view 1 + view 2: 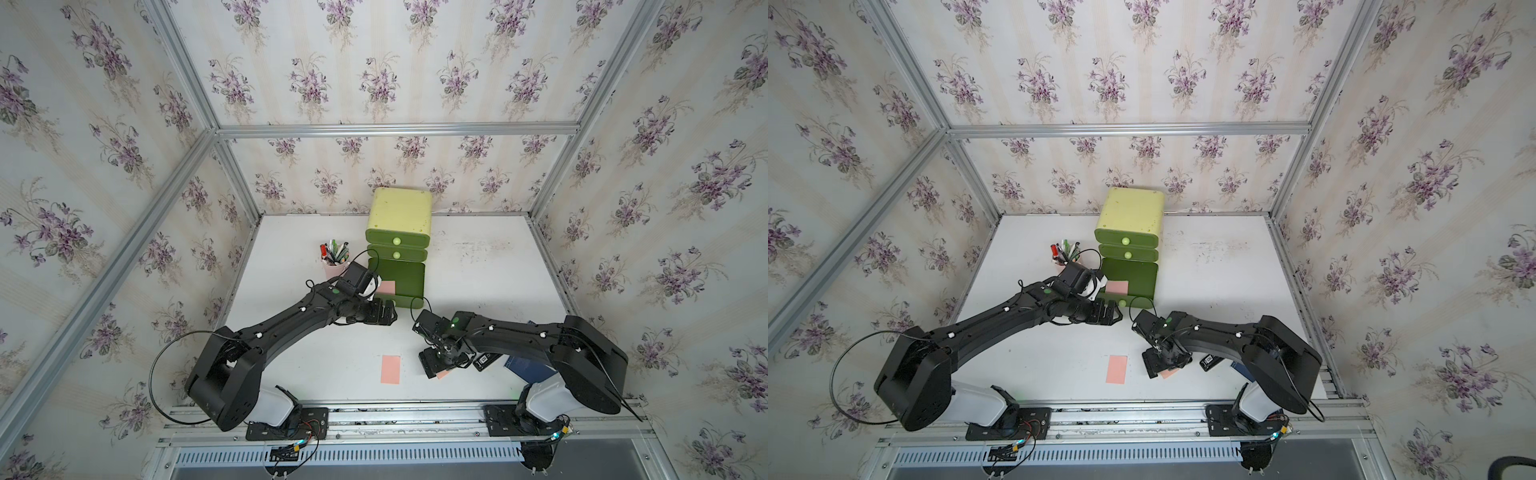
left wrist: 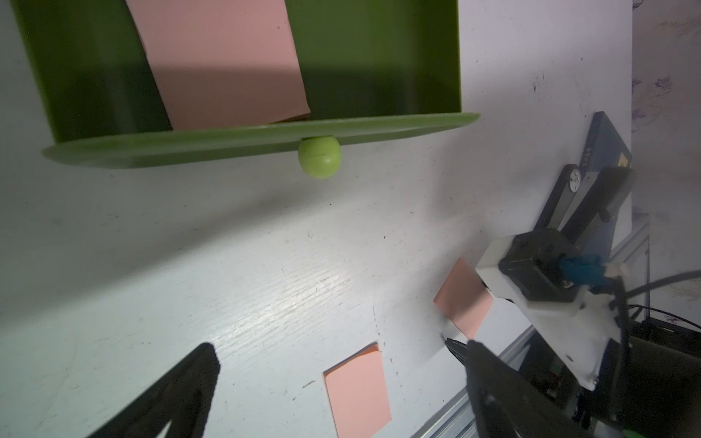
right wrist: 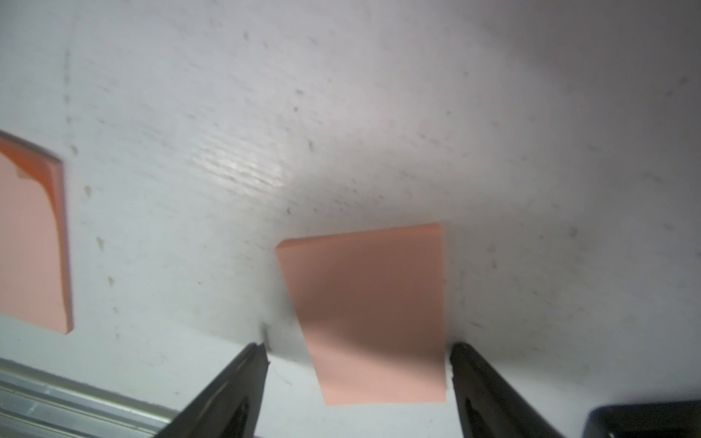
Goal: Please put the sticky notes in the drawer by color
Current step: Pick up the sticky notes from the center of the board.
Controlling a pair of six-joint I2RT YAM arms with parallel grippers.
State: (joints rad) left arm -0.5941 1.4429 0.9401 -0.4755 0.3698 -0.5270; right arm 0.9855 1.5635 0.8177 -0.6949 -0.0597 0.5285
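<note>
The drawer (image 1: 399,210) is a yellow-green chest at the back with its bottom drawer (image 2: 451,68) pulled out. One salmon pink sticky note (image 1: 387,287) lies inside it. My left gripper (image 1: 386,312) hangs open and empty just in front of that drawer's round knob (image 2: 319,157). A second pink note (image 1: 390,369) lies flat on the table near the front. A third pink note (image 3: 371,311) lies flat between the fingers of my right gripper (image 3: 358,352), which is open with its tips on either side of the note. No yellow or blue notes show.
A pink pen cup (image 1: 334,266) stands left of the chest, close to my left wrist. A dark blue book (image 1: 528,368) lies under my right arm at the front right. The metal rail (image 1: 395,409) runs along the table's front edge.
</note>
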